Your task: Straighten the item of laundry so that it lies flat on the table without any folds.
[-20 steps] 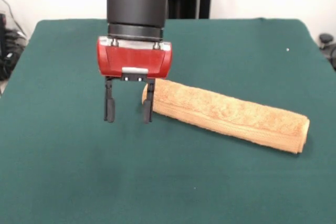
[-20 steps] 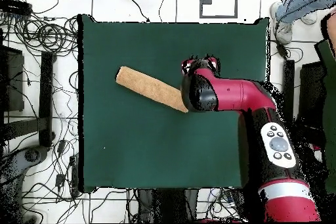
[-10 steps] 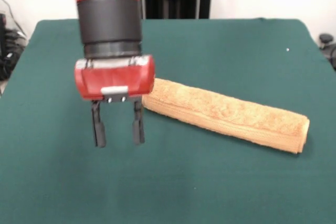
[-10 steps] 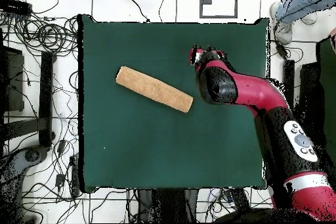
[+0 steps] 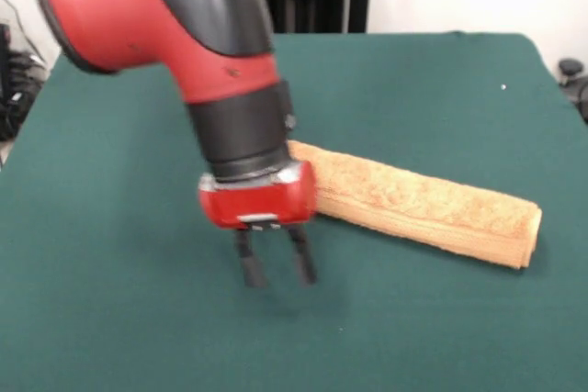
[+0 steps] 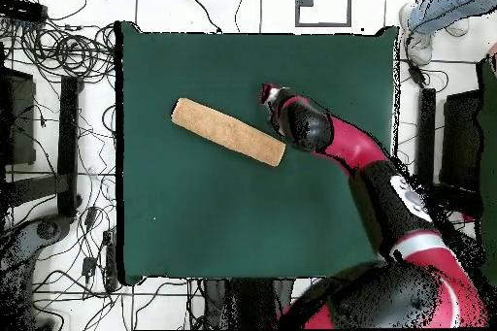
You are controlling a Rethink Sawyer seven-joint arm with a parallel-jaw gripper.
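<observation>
Towel folded in long strip, slanting across table middle. Gripper spread, empty, just off strip's one end.

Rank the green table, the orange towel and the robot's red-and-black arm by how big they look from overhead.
1. The table, by far the largest.
2. The arm, long and bulky, though it rides nearer the camera, which inflates it.
3. The towel, a narrow folded strip.
</observation>
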